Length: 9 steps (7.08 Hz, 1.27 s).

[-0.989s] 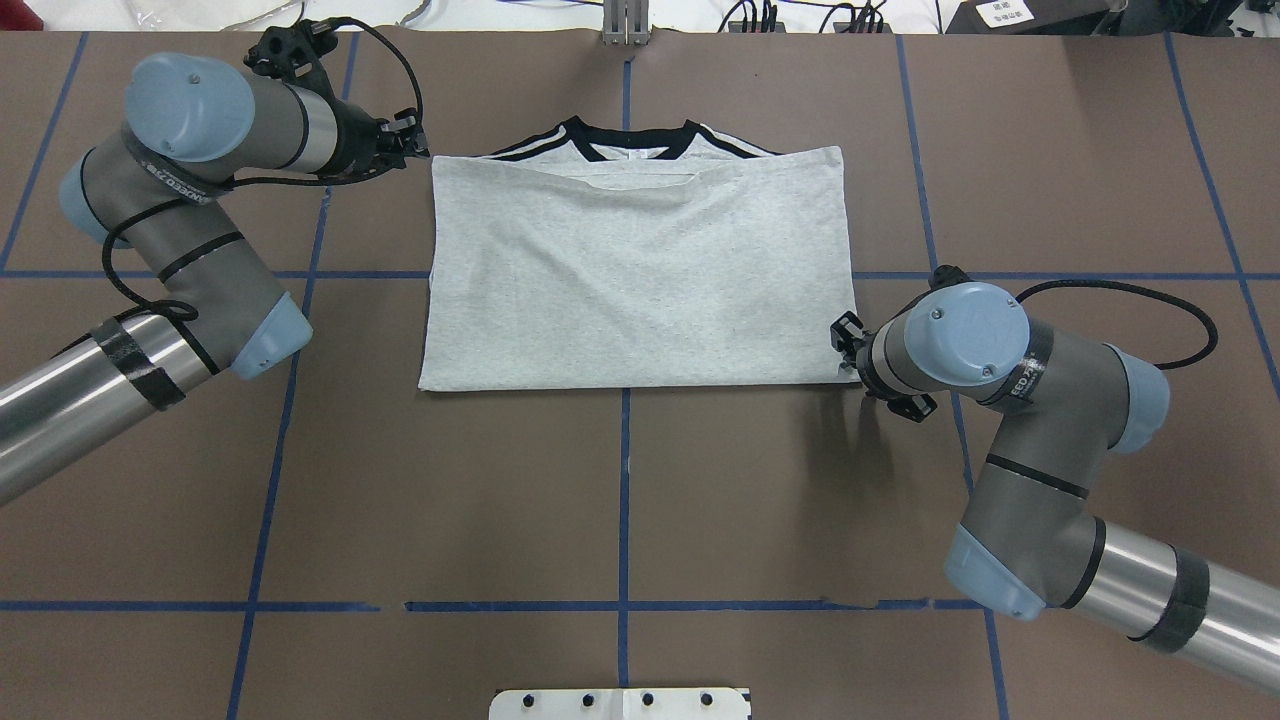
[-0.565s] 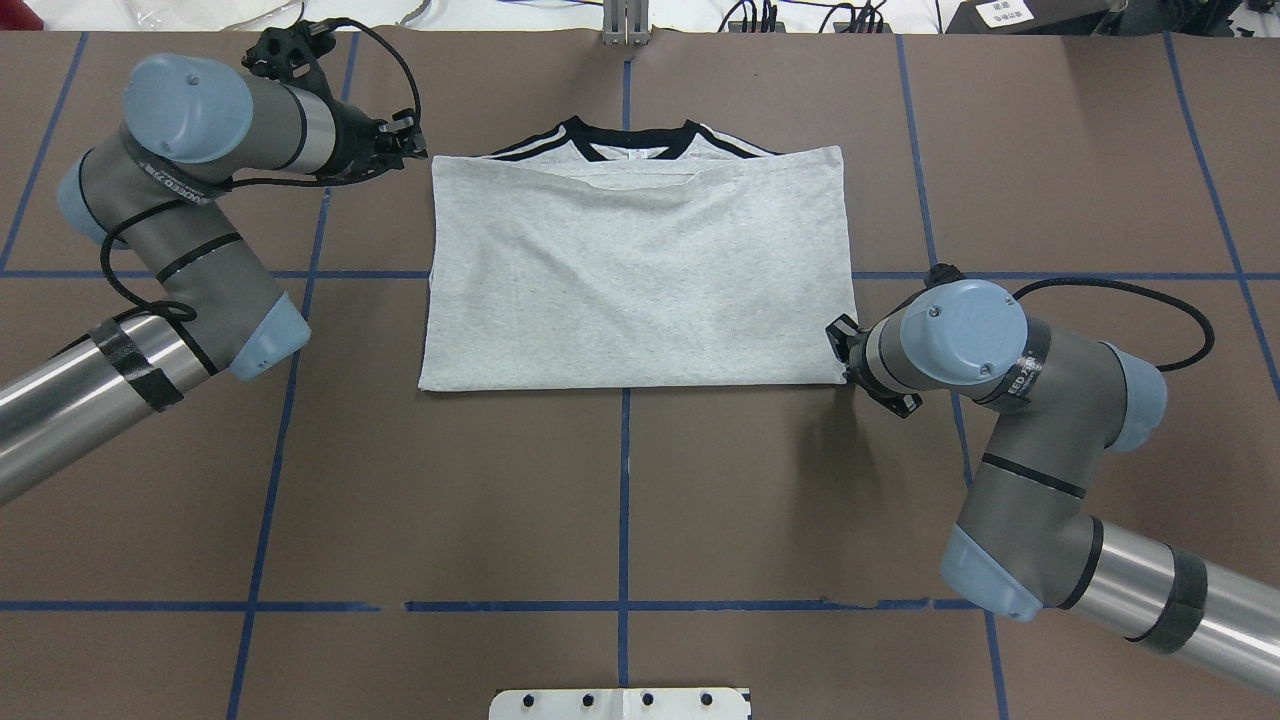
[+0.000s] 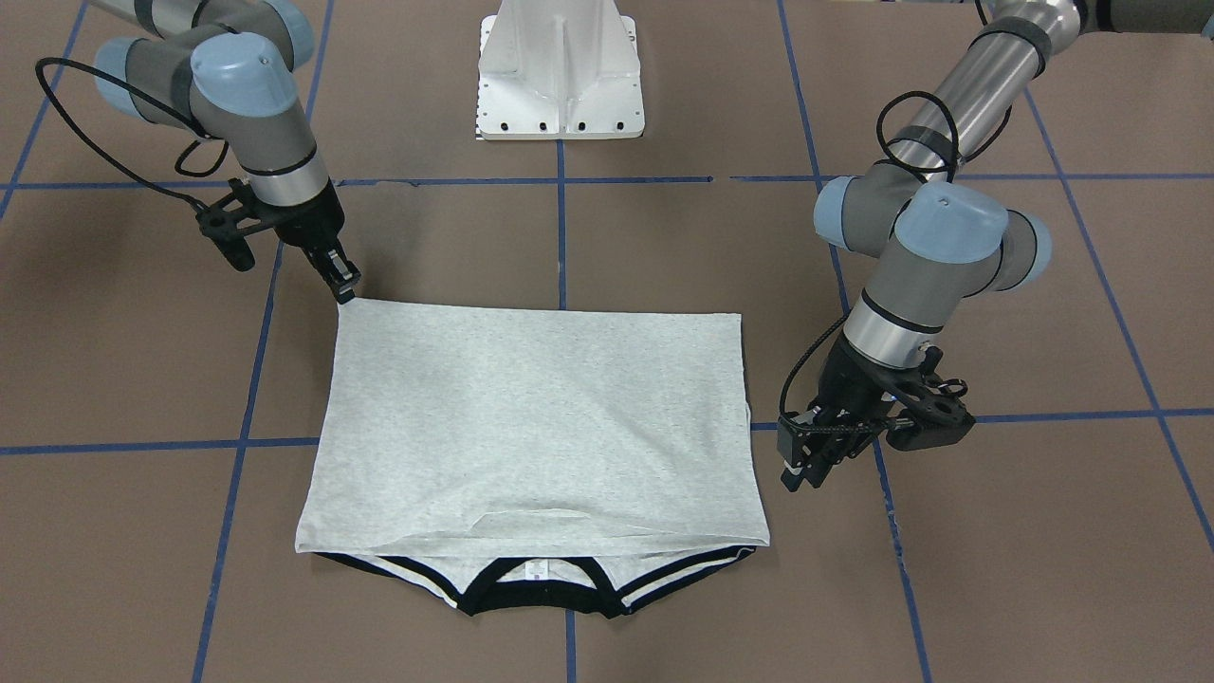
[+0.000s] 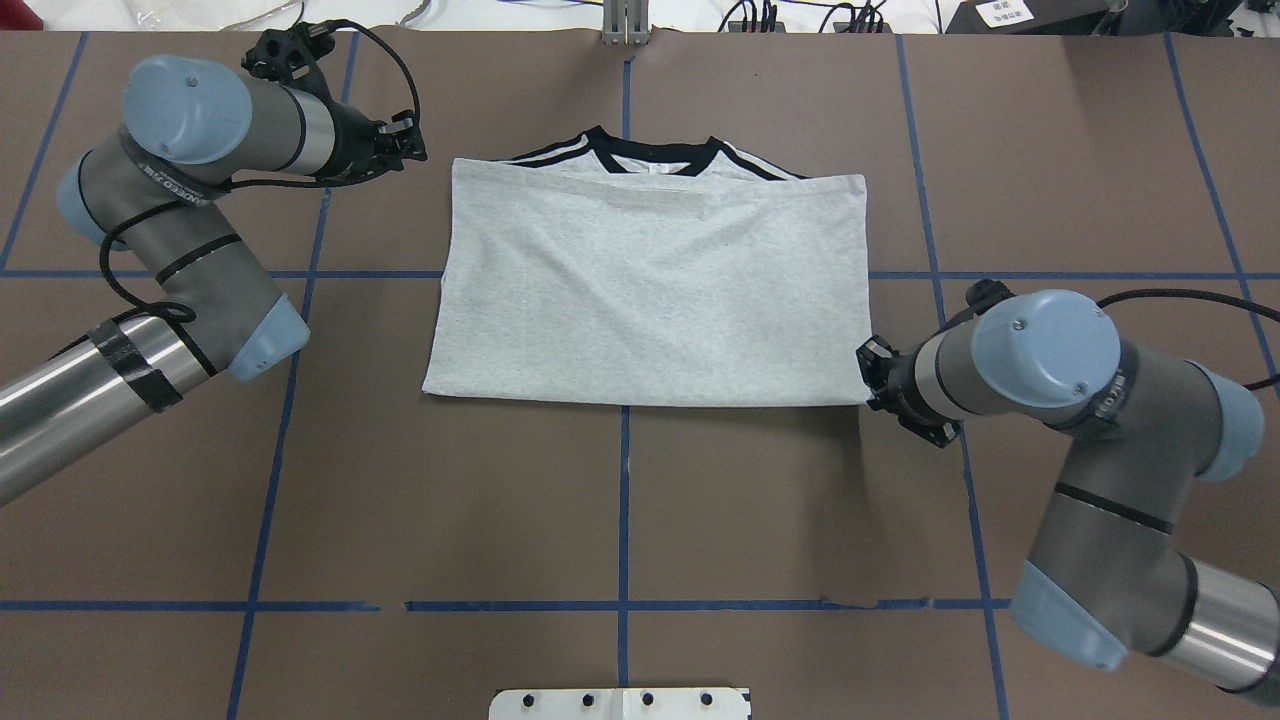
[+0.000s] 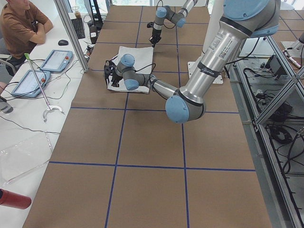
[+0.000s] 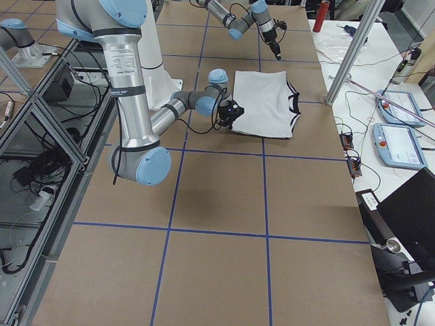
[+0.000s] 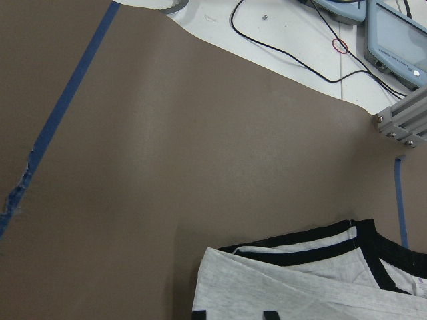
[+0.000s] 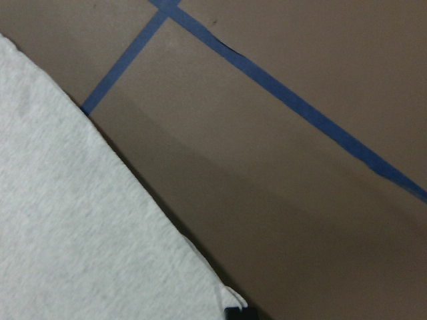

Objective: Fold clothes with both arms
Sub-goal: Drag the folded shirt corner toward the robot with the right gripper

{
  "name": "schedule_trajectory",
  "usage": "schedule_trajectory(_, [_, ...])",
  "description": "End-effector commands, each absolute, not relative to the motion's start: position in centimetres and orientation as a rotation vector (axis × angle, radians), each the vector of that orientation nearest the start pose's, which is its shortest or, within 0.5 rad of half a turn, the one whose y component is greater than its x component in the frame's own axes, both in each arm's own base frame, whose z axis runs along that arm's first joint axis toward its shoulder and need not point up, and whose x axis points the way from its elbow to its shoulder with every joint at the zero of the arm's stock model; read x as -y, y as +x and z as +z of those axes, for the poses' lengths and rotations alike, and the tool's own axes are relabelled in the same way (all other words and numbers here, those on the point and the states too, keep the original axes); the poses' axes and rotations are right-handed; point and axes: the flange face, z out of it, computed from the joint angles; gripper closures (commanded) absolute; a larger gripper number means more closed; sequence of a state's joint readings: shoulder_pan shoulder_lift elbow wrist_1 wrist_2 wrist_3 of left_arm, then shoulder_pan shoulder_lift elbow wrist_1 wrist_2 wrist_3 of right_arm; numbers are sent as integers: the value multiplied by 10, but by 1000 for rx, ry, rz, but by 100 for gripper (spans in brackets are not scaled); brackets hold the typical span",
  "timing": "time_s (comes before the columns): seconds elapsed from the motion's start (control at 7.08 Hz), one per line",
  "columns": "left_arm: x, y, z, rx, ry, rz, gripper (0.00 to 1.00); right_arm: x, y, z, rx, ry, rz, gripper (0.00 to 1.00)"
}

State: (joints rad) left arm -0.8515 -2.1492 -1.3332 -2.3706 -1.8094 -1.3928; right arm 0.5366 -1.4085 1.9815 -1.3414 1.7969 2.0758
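The shirt (image 4: 650, 290) lies folded in the middle of the brown tabletop (image 4: 620, 520), plain grey side up. Its black collar (image 4: 655, 152) and striped shoulders peek out from under the far edge, the side away from the robot.

The right gripper (image 3: 345, 289) is lifting the shirt's near corner on the robot's right. Its fingers are pinched together on that corner. The right wrist view shows the grey cloth (image 8: 80, 220) ending in a small upturned tip right against a dark fingertip at the bottom edge. In the overhead view this gripper (image 4: 868, 372) touches the same corner, with the arm bent back toward the right edge.

The left gripper (image 4: 416, 142) hangs near the far corner on the robot's left, just beside the shirt and not touching it. It is released and holds nothing: in the left wrist view two dark fingertips (image 7: 269, 315) sit apart at the bottom edge, with the collar end of the shirt (image 7: 300, 287) in view between and beyond them. From the front, it (image 3: 799, 463) points down beside the shirt's side edge, with a strip of bare tabletop between.

Blue tape lines (image 4: 625, 500) cross the tabletop in a grid; one runs under the shirt's middle.
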Motion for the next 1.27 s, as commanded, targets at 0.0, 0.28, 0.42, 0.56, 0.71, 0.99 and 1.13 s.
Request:
schedule_trajectory(0.0, [612, 395, 322, -1131, 388, -448, 60, 271, -400, 335, 822, -377, 695, 100])
schedule_trajectory(0.28, [572, 376, 319, -1198, 331, -377, 60, 167, -408, 291, 755, -509, 507, 100])
schedule_trajectory(0.42, [557, 365, 310, -1223, 334, -362, 55, 119, -410, 283, 742, -550, 406, 100])
schedule_trajectory(0.56, [535, 353, 298, -1278, 280, -352, 53, 95, -413, 278, 736, -573, 350, 100])
schedule_trajectory(0.71, [521, 352, 300, -1296, 233, -363, 53, 88, -415, 277, 733, -580, 336, 1])
schedule_trajectory(0.99, [469, 393, 306, -1313, 95, -374, 35, 146, -400, 278, 776, -524, 456, 0])
schedule_trajectory(1.13, [434, 406, 293, -1345, 30, -360, 29, 184, -393, 284, 787, -486, 543, 0])
